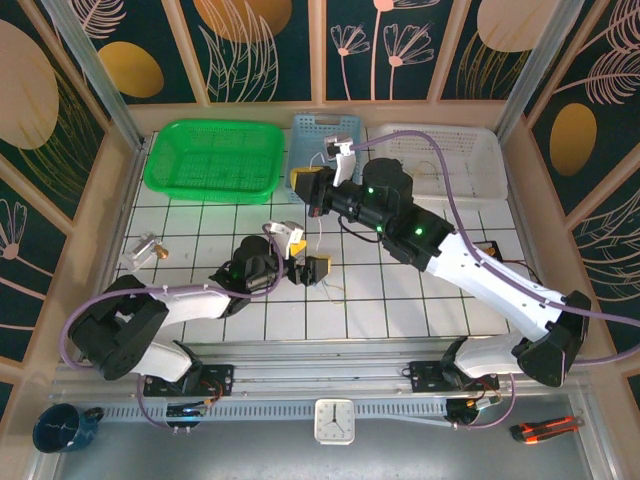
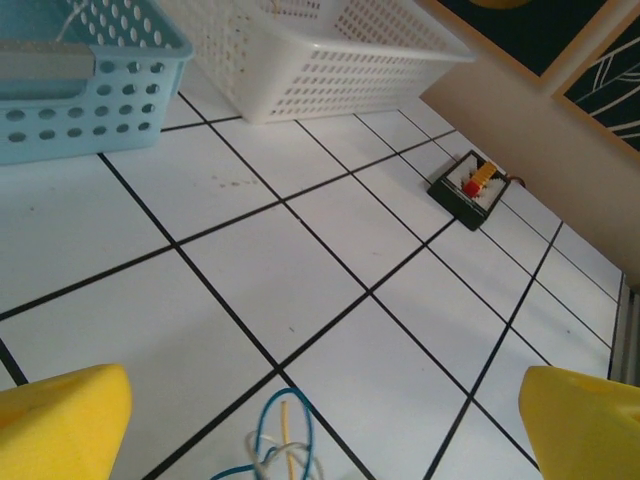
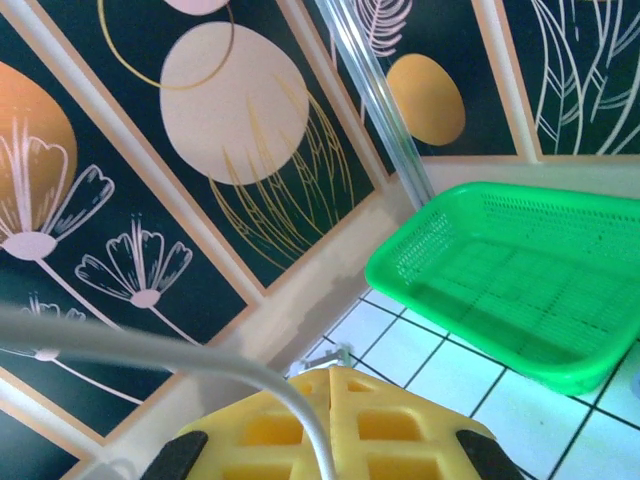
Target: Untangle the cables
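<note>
The cables [image 2: 272,445], a blue loop tangled with white and yellowish strands, lie on the tiled table at the bottom of the left wrist view. My left gripper [image 2: 320,405] is open, its yellow fingers [image 2: 62,420] wide apart on either side of the tangle. From above, the left gripper [image 1: 303,252] sits mid-table with thin wire [image 1: 333,290] trailing beside it. My right gripper [image 1: 305,183] is raised further back, its yellow jaws pressed together [image 3: 332,385]. A white cable [image 3: 170,350] curves across its fingers, and a thin strand [image 1: 319,225] hangs from it toward the table.
A green basket [image 1: 212,158], a light-blue basket [image 1: 322,130] and a white basket [image 1: 440,160] line the back. A small black tray with orange parts [image 2: 470,188] sits at the right near the wall. A small clear packet [image 1: 145,250] lies at the left.
</note>
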Action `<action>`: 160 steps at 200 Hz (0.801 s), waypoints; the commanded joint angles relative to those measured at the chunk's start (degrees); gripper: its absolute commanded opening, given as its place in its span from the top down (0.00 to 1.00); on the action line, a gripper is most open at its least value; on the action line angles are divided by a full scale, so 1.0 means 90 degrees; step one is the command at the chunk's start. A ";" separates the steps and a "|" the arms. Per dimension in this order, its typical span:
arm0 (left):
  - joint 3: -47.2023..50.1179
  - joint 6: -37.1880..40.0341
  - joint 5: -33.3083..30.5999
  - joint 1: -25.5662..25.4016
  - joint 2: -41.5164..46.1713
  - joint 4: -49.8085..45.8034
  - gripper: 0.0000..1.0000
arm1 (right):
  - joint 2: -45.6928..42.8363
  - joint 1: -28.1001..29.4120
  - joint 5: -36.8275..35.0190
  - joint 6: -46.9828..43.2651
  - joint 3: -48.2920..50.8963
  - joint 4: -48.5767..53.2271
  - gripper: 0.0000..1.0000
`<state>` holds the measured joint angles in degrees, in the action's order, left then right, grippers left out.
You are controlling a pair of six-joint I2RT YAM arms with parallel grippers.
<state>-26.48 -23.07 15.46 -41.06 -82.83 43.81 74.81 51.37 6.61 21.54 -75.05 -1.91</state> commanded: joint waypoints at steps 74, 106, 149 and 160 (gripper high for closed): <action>-0.0289 -0.0178 -0.0006 -0.0034 -0.0956 0.1086 0.58 | 0.0116 0.0053 0.0739 0.0338 -0.1265 -0.0388 1.00; -0.0117 -0.0278 -0.0008 -0.0037 -0.1051 0.1219 0.72 | 0.0142 -0.0030 0.0681 0.0112 -0.1966 -0.0345 1.00; 0.0237 -0.0376 -0.0075 -0.0035 -0.0973 0.1343 0.74 | 0.0098 -0.0566 0.0789 0.0156 -0.2933 -0.0597 1.00; 0.0309 -0.0390 -0.0091 -0.0030 -0.0954 0.1351 0.74 | 0.0054 -0.0794 0.0875 0.0313 -0.3017 -0.0789 1.00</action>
<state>-25.82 -25.71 14.55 -41.06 -91.50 54.74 76.88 47.33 12.62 22.90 -98.00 -2.20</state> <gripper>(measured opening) 0.258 0.048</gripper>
